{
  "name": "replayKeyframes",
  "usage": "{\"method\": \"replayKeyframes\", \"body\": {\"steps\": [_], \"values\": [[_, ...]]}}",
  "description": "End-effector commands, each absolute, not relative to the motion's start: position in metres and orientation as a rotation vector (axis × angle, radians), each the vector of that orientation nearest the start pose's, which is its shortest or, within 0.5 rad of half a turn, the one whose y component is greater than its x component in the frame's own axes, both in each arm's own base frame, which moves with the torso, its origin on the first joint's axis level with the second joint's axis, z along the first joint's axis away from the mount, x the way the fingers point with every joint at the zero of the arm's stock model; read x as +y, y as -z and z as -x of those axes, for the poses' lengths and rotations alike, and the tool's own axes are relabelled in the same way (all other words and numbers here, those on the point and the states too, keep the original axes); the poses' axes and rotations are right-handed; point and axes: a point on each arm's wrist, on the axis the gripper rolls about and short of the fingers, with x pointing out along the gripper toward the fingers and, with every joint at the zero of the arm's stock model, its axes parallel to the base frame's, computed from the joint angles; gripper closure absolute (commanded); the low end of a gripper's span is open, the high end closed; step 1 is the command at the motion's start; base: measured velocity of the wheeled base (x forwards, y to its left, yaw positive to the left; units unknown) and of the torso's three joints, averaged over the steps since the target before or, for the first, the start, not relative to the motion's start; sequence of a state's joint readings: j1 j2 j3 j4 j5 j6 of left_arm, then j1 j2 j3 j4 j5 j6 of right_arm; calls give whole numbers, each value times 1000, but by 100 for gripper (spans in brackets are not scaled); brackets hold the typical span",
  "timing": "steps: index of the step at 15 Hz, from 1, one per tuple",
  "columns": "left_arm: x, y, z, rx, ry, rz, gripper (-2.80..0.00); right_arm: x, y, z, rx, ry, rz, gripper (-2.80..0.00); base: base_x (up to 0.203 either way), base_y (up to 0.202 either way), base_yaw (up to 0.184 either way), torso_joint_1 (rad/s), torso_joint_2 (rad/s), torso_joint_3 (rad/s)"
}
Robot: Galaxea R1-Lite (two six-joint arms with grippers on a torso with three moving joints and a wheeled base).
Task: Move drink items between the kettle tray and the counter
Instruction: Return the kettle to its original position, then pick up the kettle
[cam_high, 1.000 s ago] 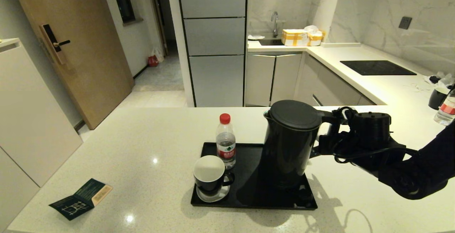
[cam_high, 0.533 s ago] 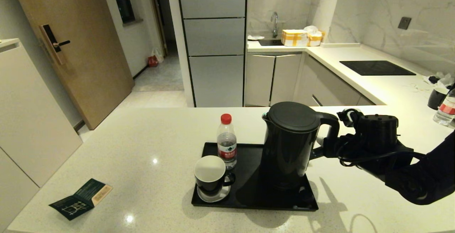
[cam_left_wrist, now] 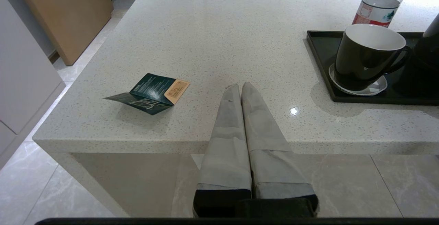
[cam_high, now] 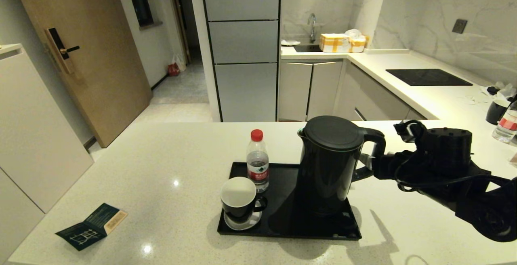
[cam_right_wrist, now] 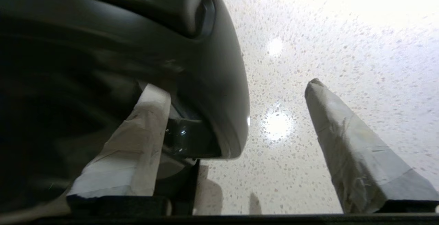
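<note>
While the tall matte-black electric kettle point(cam_high: 329, 164) stands upright on the right half of the flat black low-rimmed tray point(cam_high: 288, 232) at centre frame, the right gripper point(cam_high: 369, 164) sits at its loop handle point(cam_high: 373, 152), fingers spread around it without clamping. I judge the kettle rigid, smooth and possibly heavy with water; the handle is the sound place to grip. The left gripper point(cam_left_wrist: 241, 87), fingers pressed together, hangs off the speckled off-white stone counter point(cam_high: 161, 168) near its front edge. No kettle logo is readable; the clear red-capped water bottle point(cam_high: 257, 160) bears a red-and-green label, illegible.
</note>
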State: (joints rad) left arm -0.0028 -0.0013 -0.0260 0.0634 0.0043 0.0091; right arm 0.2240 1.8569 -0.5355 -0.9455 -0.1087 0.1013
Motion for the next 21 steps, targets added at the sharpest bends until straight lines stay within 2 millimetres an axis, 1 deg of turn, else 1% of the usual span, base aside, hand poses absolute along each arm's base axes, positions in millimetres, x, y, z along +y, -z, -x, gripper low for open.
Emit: {"method": "replayKeyframes", "body": {"steps": [1, 4, 5, 6, 7, 8, 11, 14, 16, 17, 19, 20, 21], "values": [[0, -76, 25, 36, -2, -9, 0, 58, -128, -267, 286, -94, -54, -280, 0, 0, 0, 0, 0, 0], [0, -76, 25, 37, -1, -9, 0, 36, -171, -217, 159, -52, -77, -280, 0, 0, 0, 0, 0, 0], [0, -76, 25, 38, -1, -9, 0, 29, -185, -198, 126, -36, -83, -280, 0, 0, 0, 0, 0, 0], [0, -76, 25, 36, -2, -9, 0, 23, -197, -175, 107, -21, -86, 0, 0, 0, 0, 0, 0, 0], [0, -76, 25, 37, -2, -9, 0, 17, -208, -149, 95, -4, -88, 0, 0, 0, 0, 0, 0, 0], [0, -76, 25, 37, -1, -9, 0, 13, -215, -127, 104, 11, -88, 0, 0, 0, 0, 0, 0, 0], [0, -76, 25, 37, -1, -9, 0, 2, -228, -50, 221, 80, -94, 0, 0, 0, 0, 0, 0, 0], [0, -76, 25, 36, -1, -9, 0, -6, -260, 8, 235, 208, -150, 0, 0, 0, 0, 0, 0, 0], [0, -76, 25, 36, -2, -9, 0, -7, -273, 49, 223, 279, -170, 0, 0, 0, 0, 0, 0, 0], [0, -76, 25, 37, -1, -9, 0, -7, -273, 69, 200, 294, -176, 0, 0, 0, 0, 0, 0, 0], [0, -76, 25, 36, -2, -9, 0, -6, -268, 102, 151, 309, -183, 0, 0, 0, 0, 0, 0, 0], [0, -76, 25, 36, -2, -9, 0, -6, -261, 117, 140, 308, -177, 0, 0, 0, 0, 0, 0, 0], [0, -76, 25, 35, -3, -9, 0, -5, -249, 131, 127, 302, -162, 0, 0, 0, 0, 0, 0, 0]]}}
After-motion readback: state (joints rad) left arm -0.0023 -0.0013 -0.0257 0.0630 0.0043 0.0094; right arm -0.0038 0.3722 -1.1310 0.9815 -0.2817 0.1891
